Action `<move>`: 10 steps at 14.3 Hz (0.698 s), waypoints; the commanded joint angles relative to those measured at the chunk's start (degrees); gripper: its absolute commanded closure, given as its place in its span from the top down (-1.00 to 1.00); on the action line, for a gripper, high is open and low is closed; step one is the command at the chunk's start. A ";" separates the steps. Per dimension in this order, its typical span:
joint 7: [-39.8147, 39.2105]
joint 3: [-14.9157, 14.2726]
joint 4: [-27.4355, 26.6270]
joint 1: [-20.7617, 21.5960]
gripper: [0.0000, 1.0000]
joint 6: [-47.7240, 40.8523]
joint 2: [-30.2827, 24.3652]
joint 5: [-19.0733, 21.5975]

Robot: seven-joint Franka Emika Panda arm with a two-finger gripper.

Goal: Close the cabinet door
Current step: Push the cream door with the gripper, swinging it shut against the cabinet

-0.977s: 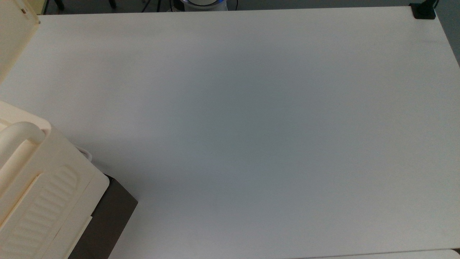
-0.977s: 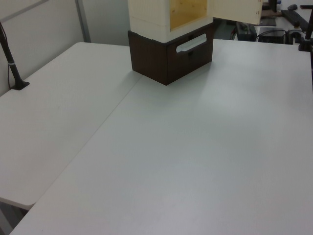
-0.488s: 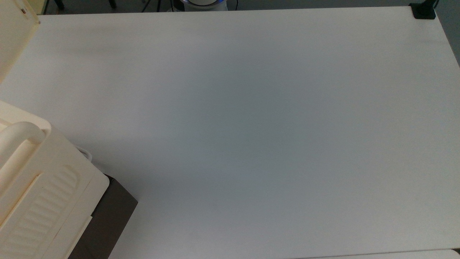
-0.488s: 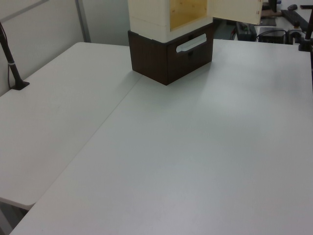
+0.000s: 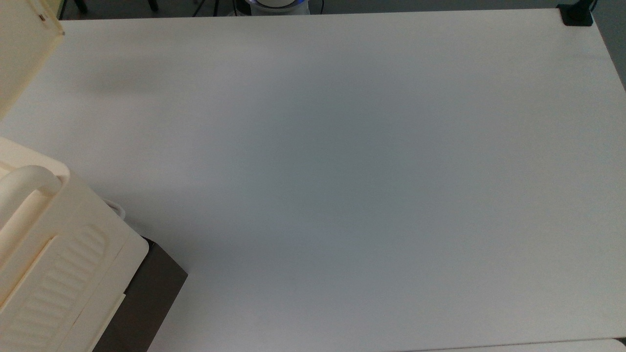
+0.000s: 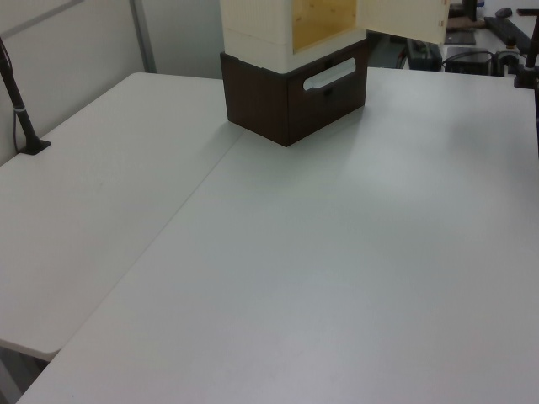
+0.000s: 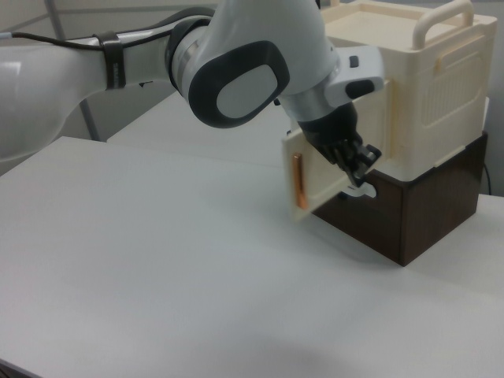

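Note:
The cabinet door (image 7: 319, 177) is a flat cream panel that stands swung open from the cream cabinet (image 7: 425, 102), its thin free edge toward the right view's left. My gripper (image 7: 361, 164) sits low against the door's face, close to the cabinet front, with the white arm (image 7: 236, 71) reaching in from the right view's left. In the top view the door (image 5: 19, 49) fills the upper left corner, a tiny dark mark near its tip. In the left view the door (image 6: 404, 18) hangs beside the open wooden interior (image 6: 324, 21).
The cabinet rests on a dark brown drawer base (image 6: 286, 101) with a white bar handle (image 6: 330, 74). Its ribbed cream body (image 5: 58, 274) with a rounded top handle occupies the top view's lower left. A wide white table (image 5: 342, 171) spreads out in front. A black clamp (image 5: 577, 14) grips a far corner.
The door's corner has shifted a little toward the top view's right, and its edge has moved slightly toward the left view's left. Nothing else on the table has moved.

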 commanded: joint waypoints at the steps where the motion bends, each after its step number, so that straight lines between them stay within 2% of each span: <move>1: -0.07 2.17 -0.31 1.78 -1.00 1.56 0.18 2.30; 2: -0.07 2.53 -0.22 1.96 -1.00 3.74 0.79 5.01; 6: 1.84 5.60 0.39 2.75 -1.00 13.93 4.03 11.53; 7: 4.12 7.18 1.35 2.66 -1.00 17.18 5.52 11.80; 10: 7.22 8.50 2.15 2.66 -1.00 23.69 7.99 11.98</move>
